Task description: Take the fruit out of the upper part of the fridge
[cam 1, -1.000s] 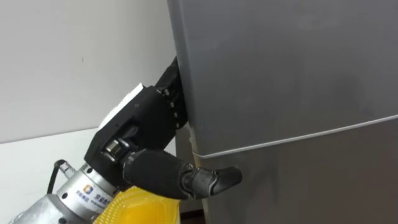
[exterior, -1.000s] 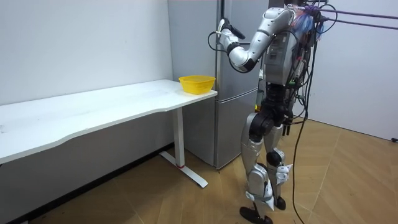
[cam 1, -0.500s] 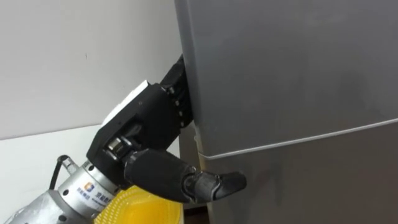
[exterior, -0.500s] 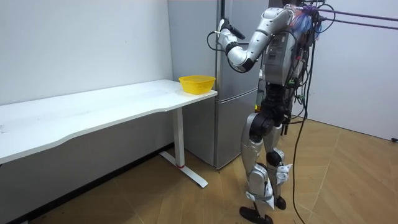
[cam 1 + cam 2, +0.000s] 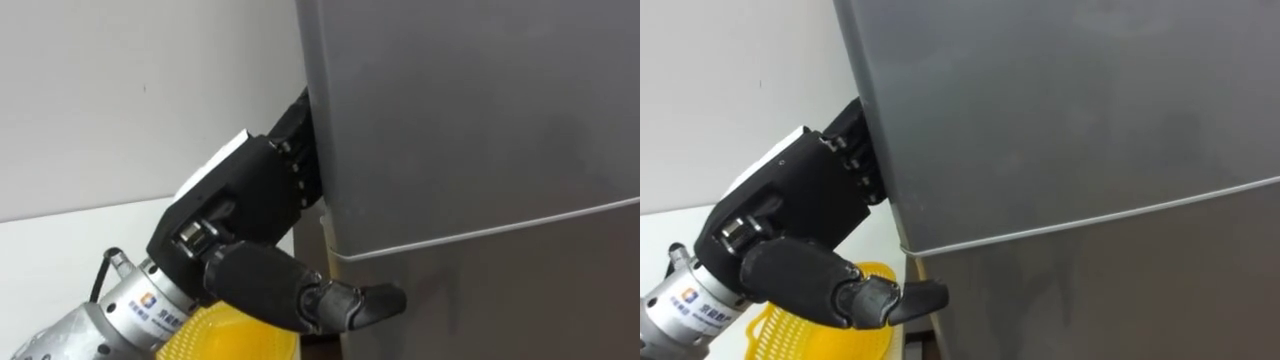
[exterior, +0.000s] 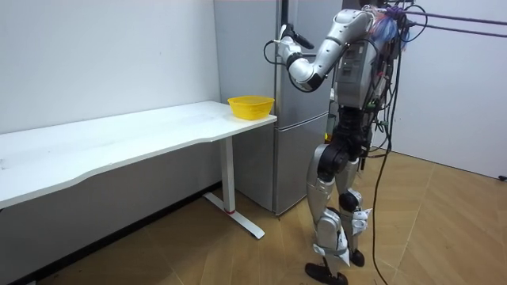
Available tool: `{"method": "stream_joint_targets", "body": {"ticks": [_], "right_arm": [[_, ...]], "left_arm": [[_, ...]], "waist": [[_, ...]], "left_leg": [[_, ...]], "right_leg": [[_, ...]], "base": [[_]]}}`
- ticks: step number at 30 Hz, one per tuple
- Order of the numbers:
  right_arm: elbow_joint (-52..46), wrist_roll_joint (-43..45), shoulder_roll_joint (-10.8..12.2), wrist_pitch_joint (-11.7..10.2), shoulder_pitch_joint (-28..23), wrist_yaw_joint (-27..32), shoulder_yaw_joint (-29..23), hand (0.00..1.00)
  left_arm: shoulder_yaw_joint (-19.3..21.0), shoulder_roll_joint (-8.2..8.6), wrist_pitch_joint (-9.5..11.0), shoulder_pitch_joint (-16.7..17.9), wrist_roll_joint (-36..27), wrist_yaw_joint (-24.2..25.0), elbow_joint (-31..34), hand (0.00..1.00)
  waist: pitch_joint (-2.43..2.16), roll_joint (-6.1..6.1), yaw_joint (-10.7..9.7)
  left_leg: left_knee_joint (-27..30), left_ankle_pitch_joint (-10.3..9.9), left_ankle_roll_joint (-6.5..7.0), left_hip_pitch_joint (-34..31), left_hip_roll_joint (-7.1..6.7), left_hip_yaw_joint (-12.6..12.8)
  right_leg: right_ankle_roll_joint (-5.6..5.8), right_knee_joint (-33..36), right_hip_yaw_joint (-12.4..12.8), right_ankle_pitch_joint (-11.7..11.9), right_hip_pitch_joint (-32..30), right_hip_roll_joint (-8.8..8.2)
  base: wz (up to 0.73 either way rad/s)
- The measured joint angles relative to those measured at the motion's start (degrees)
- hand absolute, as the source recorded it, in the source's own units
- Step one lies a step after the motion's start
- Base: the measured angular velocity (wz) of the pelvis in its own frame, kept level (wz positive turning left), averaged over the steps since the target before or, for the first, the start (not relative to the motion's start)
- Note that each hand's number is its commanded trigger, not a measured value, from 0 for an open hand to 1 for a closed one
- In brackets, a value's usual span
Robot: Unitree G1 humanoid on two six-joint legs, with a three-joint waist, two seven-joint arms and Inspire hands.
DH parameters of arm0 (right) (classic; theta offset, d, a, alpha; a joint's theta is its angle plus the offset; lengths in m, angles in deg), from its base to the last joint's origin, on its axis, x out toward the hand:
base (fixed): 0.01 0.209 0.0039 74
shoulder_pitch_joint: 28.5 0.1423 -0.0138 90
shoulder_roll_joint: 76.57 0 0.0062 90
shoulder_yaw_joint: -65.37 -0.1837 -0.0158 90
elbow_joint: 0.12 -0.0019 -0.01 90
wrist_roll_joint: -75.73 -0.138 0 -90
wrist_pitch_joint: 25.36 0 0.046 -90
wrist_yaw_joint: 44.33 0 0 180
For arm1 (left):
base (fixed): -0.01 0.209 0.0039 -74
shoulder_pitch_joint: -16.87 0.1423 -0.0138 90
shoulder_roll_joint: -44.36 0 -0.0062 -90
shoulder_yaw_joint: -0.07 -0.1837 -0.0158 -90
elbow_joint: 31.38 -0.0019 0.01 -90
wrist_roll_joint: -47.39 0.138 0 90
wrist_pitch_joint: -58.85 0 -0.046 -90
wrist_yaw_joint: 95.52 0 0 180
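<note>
Left eye view: reaching in from 7 o'clock with the left hand (image 5: 250,205), its back turned toward 10 o'clock and set against the left edge of the fridge (image 5: 470,180). Tucking the front of the hand behind the edge of the upper door (image 5: 480,110), so hiding whether it is open or closed round that edge; cannot tell. Pointing the thumb (image 5: 345,303) straight toward 3 o'clock, across the fridge's front just under the seam (image 5: 500,227) parting the upper door from the lower door (image 5: 530,300). Finding the upper door directly at 3 o'clock of the hand, touching it and lying in line with the lower door along the seam. Glimpsing a yellow bowl (image 5: 235,335) at 6 o'clock beneath the wrist, resting on the white table (image 5: 60,240) just beside the fridge. Facing a plain wall (image 5: 130,90) from 9 to 12 o'clock, near the hand's back.

Room view: standing upright close before the fridge, with the left arm raised to shoulder height and the elbow bent. Seeing the table stretching off toward 8 o'clock and the wood floor (image 6: 444,229) lying open from 3 to 5 o'clock.
</note>
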Motion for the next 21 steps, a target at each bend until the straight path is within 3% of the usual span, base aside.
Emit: {"method": "stream_joint_targets", "body": {"ticks": [21], "right_arm": [[0.1,0.4,-0.2,0.0,-0.5,-0.1,-0.1,0.0]], "left_arm": [[-1.2,0.3,0.0,-2.4,-5.1,2.2,0.2,0.0]], "waist": [[-0.27,-0.15,-0.1]], "left_leg": [[0.0,0.0,0.16,-0.3,-0.02,0.0]], "right_leg": [[0.03,0.0,1.4,0.0,-0.8,0.14]], "base": [[-0.01]]}}
